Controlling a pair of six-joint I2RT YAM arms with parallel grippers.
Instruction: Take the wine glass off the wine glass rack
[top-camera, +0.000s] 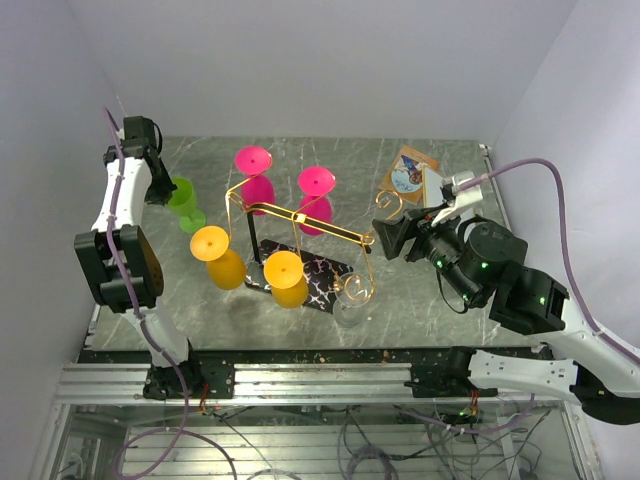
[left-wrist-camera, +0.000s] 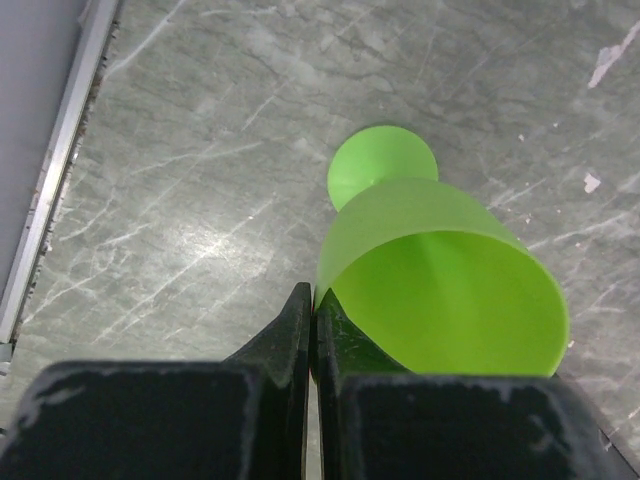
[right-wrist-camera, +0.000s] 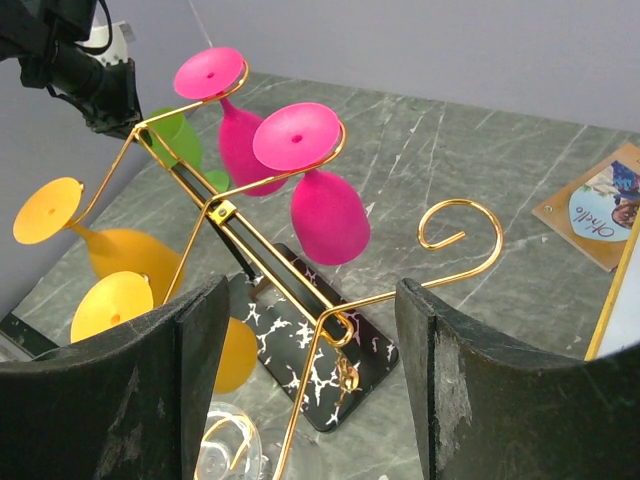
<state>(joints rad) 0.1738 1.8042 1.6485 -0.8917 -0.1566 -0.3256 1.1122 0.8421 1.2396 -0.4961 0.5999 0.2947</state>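
A: What is the left gripper (left-wrist-camera: 311, 305) doing?

B: It is pinching the rim of the green glass (left-wrist-camera: 440, 290). Its fingers (left-wrist-camera: 292, 335) are sitting almost together, one outside the bowl and the other showing dark through the green wall.

A: Where is that glass sitting?

B: It is standing off the rack (top-camera: 300, 216), to its left, bowl up and foot down by the table (left-wrist-camera: 200, 150). I cannot tell whether the foot is touching.

A: And the right gripper (right-wrist-camera: 312, 295)?

B: Its jaws are spreading wide and gripping nothing. It is hanging just beside a bare scroll hook on the rack's right arm.

A: What is the rack carrying?

B: Two pink glasses (top-camera: 258, 185) are hanging foot-up on the far hooks, and two orange glasses (top-camera: 288, 280) on the near ones. A clear glass (top-camera: 348, 308) is showing by the near right hook. I cannot tell whether it is hanging or standing.

A: Anything further out?

B: A card (top-camera: 410, 172) is lying on the table at the far right, well apart from the green glass.
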